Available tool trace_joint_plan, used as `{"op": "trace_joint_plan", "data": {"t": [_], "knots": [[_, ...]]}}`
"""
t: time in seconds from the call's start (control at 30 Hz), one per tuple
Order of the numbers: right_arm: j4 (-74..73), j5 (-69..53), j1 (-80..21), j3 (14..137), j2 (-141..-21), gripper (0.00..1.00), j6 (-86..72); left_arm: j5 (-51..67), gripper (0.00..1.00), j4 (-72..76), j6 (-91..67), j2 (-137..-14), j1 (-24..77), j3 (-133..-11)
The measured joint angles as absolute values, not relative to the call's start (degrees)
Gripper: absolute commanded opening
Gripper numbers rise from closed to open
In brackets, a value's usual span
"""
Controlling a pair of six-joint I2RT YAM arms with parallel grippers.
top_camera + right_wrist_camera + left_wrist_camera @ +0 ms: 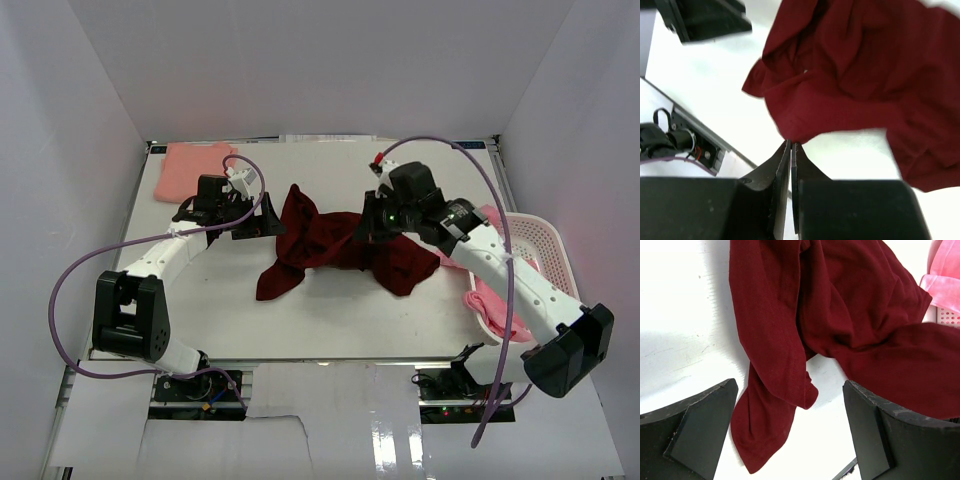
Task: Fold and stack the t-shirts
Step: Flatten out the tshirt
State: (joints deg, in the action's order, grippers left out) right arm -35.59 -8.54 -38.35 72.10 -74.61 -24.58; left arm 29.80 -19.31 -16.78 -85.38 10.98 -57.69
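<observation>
**Right claw pinched on maroon shirt; left claw wide open**

Maroon shirt [340,245]: crumpled, unfolded, mid-surface [330,320]. One long lobe trails toward the near left, and a wider lobe spreads toward the right. Deep creases run throughout.

Right claw [790,144]: fingers pressed flat together with no gap showing. The tips meet right on a hem edge of the maroon shirt, and the cloth draws to a point there. It reads as a thin pinch on that edge. In the top view this claw sits over the shirt's middle-right part.

Left claw [790,385]: jaws spread wide and holding nothing. It sits at the shirt's left side. In the wrist view the narrow trailing lobe lies on the surface between the two fingers, touching neither.

Salmon shirt [195,170]: lies flat at the far left corner of the surface, well apart from the maroon shirt.

Basket [545,245]: white mesh, at the right edge of the surface, beside the right arm. Pink shirts [490,300] spill over its near-left rim. The arm hides part of them, so I cannot tell how many there are.
</observation>
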Motion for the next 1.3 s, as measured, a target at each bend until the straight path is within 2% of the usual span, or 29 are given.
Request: {"op": "trace_joint_plan", "data": {"t": [0.27,0.5,0.67,0.87,1.3], "knots": [[-40.69,-11.51,-28.14,87.29,-83.74,0.08,-19.77,26.52,0.98,-19.81,-16.10,-84.73,12.47,-56.62],[-44.03,-14.33,-20.56,105.06,-98.48,0.08,-17.15,16.75,0.98,-22.81,-13.63,-83.88,21.85,-56.64],[-45.54,-16.40,-17.41,113.43,-103.81,0.08,-16.29,10.85,0.98,-25.76,-12.03,-83.05,25.74,-56.62],[-45.95,-19.46,-12.69,119.22,-108.05,0.08,-16.27,5.50,0.98,-27.20,-11.62,-80.34,26.11,-56.62],[-41.34,-25.74,-4.01,120.86,-116.33,0.08,-18.59,-3.64,0.96,-31.79,-13.32,-72.86,31.40,-50.89]]}}
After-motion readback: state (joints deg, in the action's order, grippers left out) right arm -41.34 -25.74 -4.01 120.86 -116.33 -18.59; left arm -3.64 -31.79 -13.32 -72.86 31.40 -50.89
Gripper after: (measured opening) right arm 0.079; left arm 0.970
